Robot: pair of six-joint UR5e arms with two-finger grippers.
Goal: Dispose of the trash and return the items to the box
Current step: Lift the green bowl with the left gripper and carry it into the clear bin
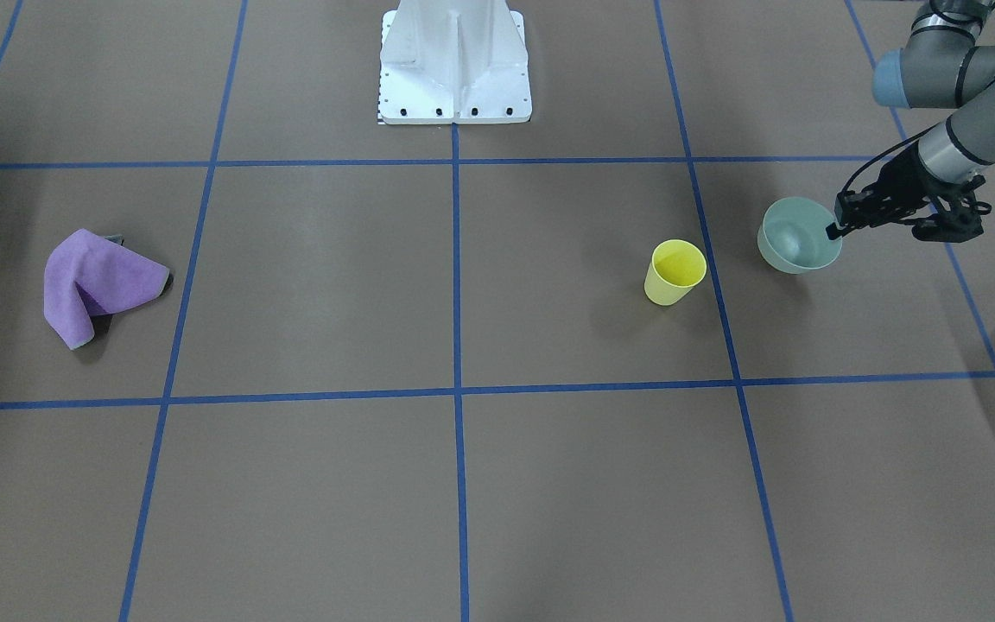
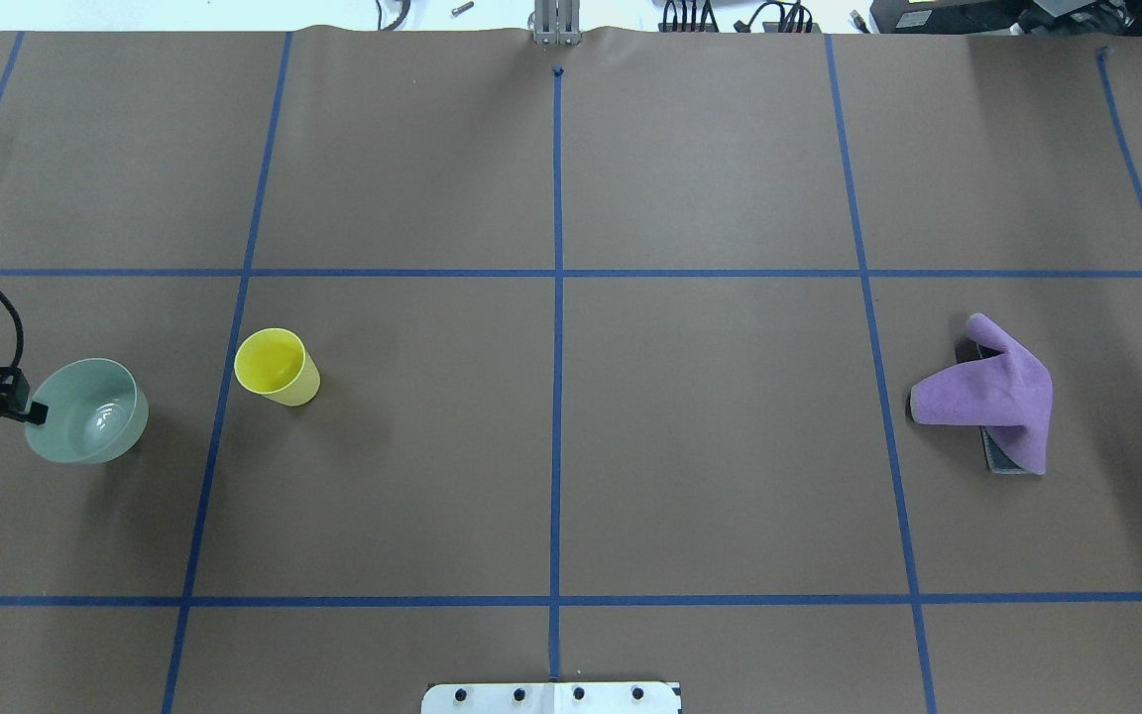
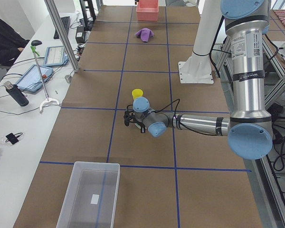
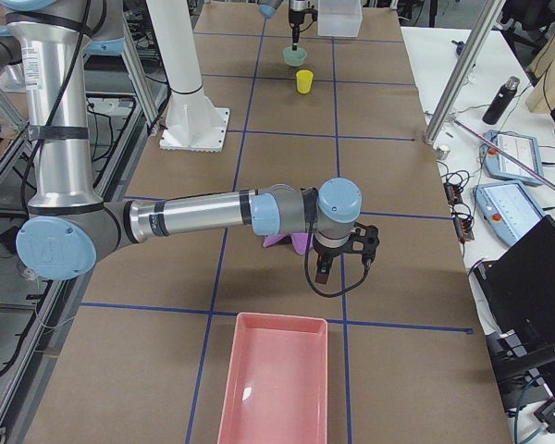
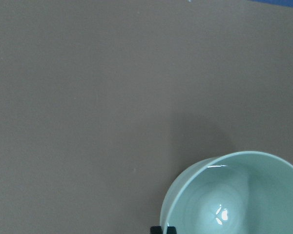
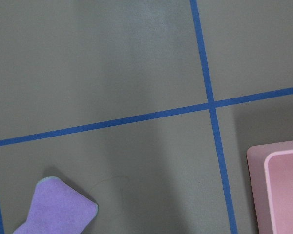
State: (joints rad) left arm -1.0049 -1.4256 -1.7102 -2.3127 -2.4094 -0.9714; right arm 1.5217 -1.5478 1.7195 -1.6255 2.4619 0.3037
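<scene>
Lane: I see open bench [image 3: 118, 148] between bowl [image 1: 798, 238] and box [image 3: 89, 194].
Cup [image 1: 675, 273]: stands near bowl, away from that lane.

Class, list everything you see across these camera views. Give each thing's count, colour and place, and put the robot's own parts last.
bowl: one, pale grey-green, robot's left side of the table.
cup: one, yellow, upright, beside the bowl, not touching it.
cloth: one, purple, crumpled, robot's right side.
box: one, frosted clear, table's left end.
tray: one, pink, table's right end.
table: one, brown, blue tape grid.
pedestal: one, white, robot's edge of the table.
left gripper: one, black, shut on the bowl's rim.
right gripper: one, black, above the cloth; open.
</scene>
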